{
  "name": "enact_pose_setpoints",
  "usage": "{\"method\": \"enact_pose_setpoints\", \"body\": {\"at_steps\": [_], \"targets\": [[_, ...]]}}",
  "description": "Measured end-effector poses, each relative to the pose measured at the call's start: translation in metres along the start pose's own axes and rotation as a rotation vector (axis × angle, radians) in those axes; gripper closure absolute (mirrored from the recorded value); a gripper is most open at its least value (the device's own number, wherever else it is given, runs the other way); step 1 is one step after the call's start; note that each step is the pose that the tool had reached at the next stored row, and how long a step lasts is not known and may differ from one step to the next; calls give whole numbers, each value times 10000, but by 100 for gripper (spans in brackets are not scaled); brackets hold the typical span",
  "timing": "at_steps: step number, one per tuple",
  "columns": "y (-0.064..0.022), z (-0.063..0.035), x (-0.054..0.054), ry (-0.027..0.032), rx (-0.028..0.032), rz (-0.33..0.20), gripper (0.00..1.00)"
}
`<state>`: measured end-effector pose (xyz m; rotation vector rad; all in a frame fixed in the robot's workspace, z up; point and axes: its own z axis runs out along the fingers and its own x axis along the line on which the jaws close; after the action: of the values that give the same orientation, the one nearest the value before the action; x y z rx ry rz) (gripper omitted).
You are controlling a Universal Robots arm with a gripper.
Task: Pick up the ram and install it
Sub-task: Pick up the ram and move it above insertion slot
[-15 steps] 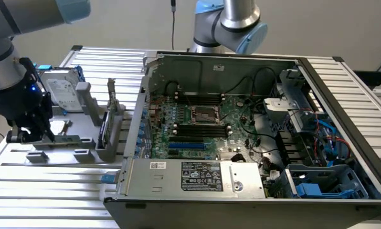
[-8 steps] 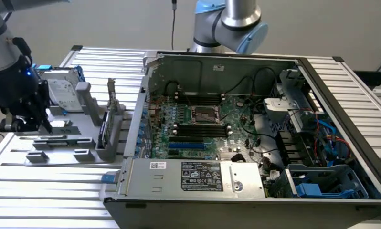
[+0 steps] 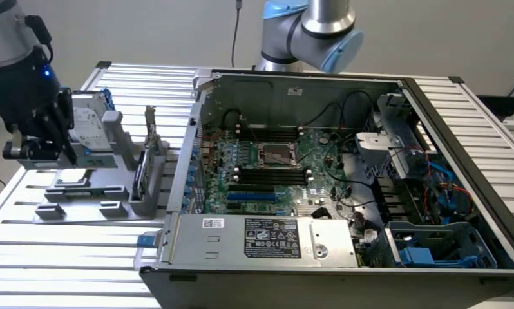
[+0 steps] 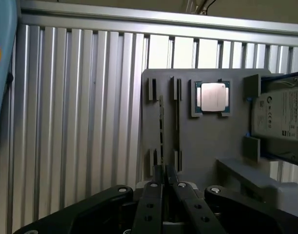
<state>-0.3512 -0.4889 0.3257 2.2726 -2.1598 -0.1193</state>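
The ram (image 4: 161, 127) is a thin stick held in my gripper's fingers above the grey holder block (image 4: 197, 141); in the exterior view the ram (image 3: 139, 168) hangs from the gripper above the holder block (image 3: 111, 193) at the exterior view's left. My gripper (image 4: 164, 171) hangs above the block's near end, with its fingers closed on the ram. In the exterior view the gripper (image 3: 44, 154) hangs over the holder, holding the ram. The motherboard's black slots (image 3: 274, 174) lie inside the open computer case (image 3: 343, 251).
On the same block lie a square silver processor chip (image 4: 212, 96) and a silver hard drive (image 4: 280, 117). A second arm (image 3: 313, 32) stands behind the case. The ribbed metal table (image 3: 59, 251) stretches around the block. Cables and a power supply (image 3: 266, 238) crowd the case.
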Motion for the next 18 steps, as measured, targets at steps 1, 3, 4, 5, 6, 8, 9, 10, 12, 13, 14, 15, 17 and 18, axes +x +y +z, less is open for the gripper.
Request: {"method": "enact_pose_setpoints", "body": {"at_steps": [1,3,4,5,6,8,9,10,12,13,14,15,17,18], "targets": [[-42,-47,-1,-5,-20,0,86],[-126,-143,-1,-11,-64,0,86],[-168,-191,0,-14,-87,-1,86],[-211,-239,0,-18,-108,-2,86],[-256,-288,-1,-24,-128,-3,86],[-338,-382,-2,-31,-172,-3,86],[-379,-429,-2,-35,-194,-4,86],[-420,-476,-2,-37,-218,-5,86],[-502,-569,-2,-42,-267,-7,86],[-543,-613,-2,-46,-291,-6,86],[-587,-658,-2,-48,-319,-5,86],[-629,-700,-2,-49,-346,-5,86],[-717,-772,-1,-57,-398,-4,86],[-758,-801,0,-60,-423,-2,86]]}}
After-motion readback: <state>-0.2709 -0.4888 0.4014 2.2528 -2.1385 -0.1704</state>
